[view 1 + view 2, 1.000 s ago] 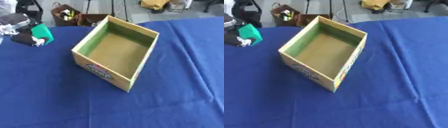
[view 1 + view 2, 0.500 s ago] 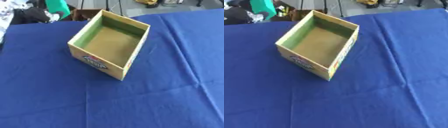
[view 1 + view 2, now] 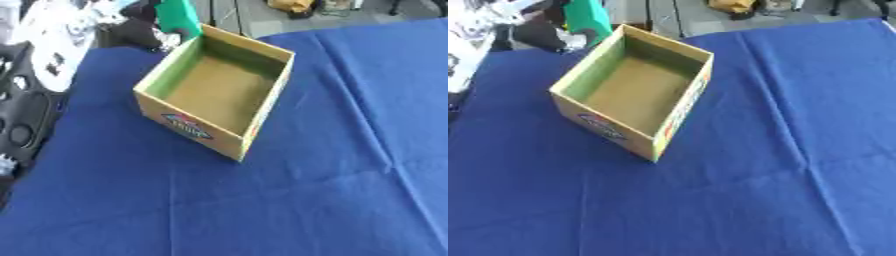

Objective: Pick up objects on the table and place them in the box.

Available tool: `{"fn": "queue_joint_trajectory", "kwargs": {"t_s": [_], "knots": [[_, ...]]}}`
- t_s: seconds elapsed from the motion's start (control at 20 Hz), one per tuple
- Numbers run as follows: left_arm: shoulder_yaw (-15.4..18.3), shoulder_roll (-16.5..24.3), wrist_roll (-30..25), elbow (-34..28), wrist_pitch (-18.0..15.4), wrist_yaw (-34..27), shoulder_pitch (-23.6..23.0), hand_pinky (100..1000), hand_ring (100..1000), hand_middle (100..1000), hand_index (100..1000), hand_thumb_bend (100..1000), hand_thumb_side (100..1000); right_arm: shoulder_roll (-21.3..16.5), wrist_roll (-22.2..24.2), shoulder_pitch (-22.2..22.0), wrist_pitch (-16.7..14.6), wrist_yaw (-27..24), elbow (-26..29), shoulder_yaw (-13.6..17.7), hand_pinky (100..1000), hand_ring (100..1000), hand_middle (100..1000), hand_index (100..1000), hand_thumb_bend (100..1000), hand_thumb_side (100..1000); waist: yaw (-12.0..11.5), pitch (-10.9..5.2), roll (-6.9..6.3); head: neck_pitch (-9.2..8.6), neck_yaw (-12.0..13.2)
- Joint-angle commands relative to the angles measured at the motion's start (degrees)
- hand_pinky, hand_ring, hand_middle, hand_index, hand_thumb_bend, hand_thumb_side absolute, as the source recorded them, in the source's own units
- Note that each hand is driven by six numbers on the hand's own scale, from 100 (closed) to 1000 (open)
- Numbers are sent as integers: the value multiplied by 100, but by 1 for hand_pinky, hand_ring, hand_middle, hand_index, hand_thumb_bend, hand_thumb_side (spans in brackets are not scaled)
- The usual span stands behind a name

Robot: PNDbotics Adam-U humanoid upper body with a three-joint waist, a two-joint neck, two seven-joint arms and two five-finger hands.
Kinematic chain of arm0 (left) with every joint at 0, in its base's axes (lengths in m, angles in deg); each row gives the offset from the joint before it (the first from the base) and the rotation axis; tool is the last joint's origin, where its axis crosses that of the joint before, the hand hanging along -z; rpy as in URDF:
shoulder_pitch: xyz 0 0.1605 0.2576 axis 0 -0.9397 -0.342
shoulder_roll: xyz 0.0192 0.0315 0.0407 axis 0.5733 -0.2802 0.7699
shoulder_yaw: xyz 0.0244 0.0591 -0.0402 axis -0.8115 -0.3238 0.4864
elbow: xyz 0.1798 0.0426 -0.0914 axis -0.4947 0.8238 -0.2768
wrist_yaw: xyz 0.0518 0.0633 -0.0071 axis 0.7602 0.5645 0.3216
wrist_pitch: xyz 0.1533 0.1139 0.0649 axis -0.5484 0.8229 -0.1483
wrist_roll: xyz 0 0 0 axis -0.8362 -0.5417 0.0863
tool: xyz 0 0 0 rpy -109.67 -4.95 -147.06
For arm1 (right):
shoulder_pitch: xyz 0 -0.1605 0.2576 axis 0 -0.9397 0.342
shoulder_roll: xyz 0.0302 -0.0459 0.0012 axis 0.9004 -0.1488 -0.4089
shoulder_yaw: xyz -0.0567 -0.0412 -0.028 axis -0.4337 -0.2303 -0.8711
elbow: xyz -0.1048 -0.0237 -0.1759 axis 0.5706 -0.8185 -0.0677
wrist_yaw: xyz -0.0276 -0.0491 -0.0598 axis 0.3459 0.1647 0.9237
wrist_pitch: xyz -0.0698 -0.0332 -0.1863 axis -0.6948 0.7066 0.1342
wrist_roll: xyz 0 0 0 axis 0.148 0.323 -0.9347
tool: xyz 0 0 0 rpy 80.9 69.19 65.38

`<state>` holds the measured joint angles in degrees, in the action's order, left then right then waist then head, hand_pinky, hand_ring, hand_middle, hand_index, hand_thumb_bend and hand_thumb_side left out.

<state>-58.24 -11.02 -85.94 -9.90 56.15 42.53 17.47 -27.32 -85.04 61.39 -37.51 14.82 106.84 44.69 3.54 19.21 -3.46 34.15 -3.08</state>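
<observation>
An open cardboard box (image 3: pixel 189 127) with a green inner wall and a printed label on its front stands empty on the blue tablecloth (image 3: pixel 332 180), left of centre. My left hand (image 3: pixel 138 31), dark and blurred, is up at the box's far left corner, shut on a green object (image 3: pixel 180 15). That object hangs just outside the box's left rim. My right hand shows in no view.
My left arm's black and white segments (image 3: pixel 39 75) fill the left edge of the left eye view, over the table's left border. Beyond the far table edge lies floor with a yellow bag (image 3: pixel 293 5) and stand legs.
The camera has tilted, so the whole picture has shifted. My left hand has carried the green object from left of the box up to its far left corner.
</observation>
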Motion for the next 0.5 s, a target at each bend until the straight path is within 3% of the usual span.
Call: {"fn": "queue_joint_trajectory", "kwargs": {"t_s": [0.05, 0.5], "knots": [[13, -133, 96, 125, 69, 88, 107, 514, 457, 366, 501, 100, 597, -71, 20, 137, -50, -55, 79, 16, 776, 792, 692, 680, 100, 973, 37, -135, 4, -65, 39], [17, -565, 317, 769, 77, 366, -80, 524, 478, 373, 514, 100, 605, 25, 1, 326, -158, -90, 79, -13, 776, 791, 691, 679, 100, 974, 226, -3, -43, -195, 103]]}}
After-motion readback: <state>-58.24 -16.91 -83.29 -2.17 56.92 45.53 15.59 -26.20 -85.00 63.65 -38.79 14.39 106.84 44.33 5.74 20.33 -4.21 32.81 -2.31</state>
